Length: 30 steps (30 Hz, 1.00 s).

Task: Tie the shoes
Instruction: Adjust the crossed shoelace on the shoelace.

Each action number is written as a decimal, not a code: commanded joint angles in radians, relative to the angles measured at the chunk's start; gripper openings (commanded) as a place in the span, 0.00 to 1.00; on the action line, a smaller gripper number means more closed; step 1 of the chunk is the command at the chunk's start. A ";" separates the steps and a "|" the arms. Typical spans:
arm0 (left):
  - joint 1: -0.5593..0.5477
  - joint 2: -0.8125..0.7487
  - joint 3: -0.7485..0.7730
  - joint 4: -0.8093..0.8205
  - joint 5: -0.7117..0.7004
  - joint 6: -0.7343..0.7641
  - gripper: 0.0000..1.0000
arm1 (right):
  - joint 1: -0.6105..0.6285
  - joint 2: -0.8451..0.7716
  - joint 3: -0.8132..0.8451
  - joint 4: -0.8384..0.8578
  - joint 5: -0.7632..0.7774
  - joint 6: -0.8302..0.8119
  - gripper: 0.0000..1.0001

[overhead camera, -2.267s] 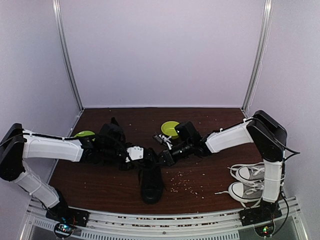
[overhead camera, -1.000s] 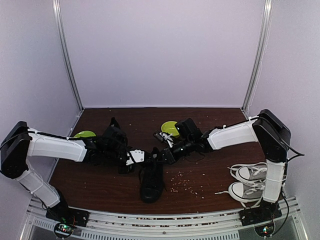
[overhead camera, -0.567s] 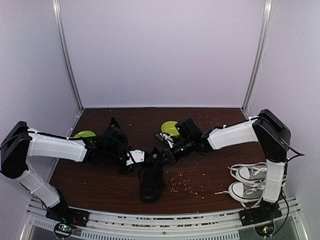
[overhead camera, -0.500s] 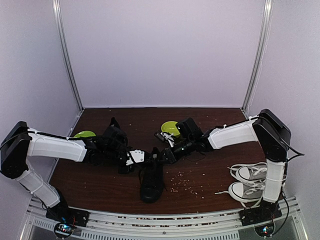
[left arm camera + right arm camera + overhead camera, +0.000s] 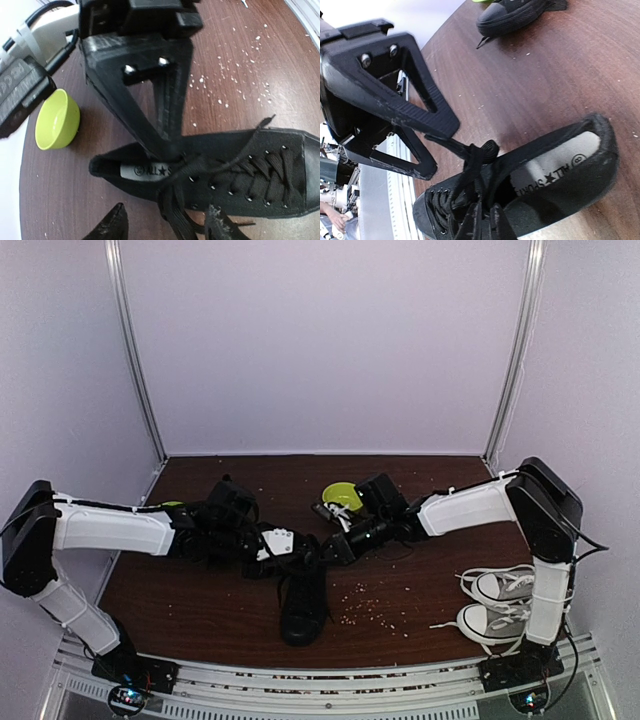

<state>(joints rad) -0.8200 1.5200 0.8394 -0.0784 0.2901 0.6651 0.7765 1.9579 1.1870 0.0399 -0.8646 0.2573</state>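
Note:
One black shoe (image 5: 303,600) lies mid-table, toe toward the near edge, and fills the left wrist view (image 5: 235,170). My left gripper (image 5: 167,225) is open just beside its collar, with a loop of black lace (image 5: 181,215) lying loose between the fingers. My right gripper (image 5: 489,220) is shut on black lace over the shoe's tongue, and a small knot (image 5: 487,149) stands at the top eyelets. In the top view both grippers (image 5: 295,545) (image 5: 335,548) meet at the shoe's opening. The other black shoe (image 5: 512,12) lies farther back.
A lime-green bowl (image 5: 342,496) sits behind the right gripper. A pair of grey-and-white sneakers (image 5: 500,605) lies at the near right by the right arm's base. Pale crumbs (image 5: 370,612) are scattered to the right of the black shoe.
My left gripper has opened and let go of the lace, and the left arm has shifted slightly right. The right gripper stays shut on its lace, hardly moved.

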 commanded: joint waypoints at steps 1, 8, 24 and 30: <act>-0.001 0.077 0.082 0.009 0.028 0.027 0.50 | 0.002 -0.008 0.020 -0.025 -0.056 -0.032 0.09; -0.001 0.147 0.120 0.014 0.033 0.041 0.40 | 0.004 0.032 0.045 -0.020 -0.091 -0.014 0.12; -0.003 0.158 0.090 0.082 0.073 -0.010 0.00 | 0.007 0.067 0.034 0.126 -0.128 0.113 0.14; -0.002 0.157 0.080 0.072 0.106 -0.007 0.12 | 0.007 0.084 0.016 0.185 -0.152 0.167 0.15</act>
<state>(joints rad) -0.8173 1.6722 0.9276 -0.0483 0.3401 0.6685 0.7792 2.0209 1.2087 0.1390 -0.9894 0.3744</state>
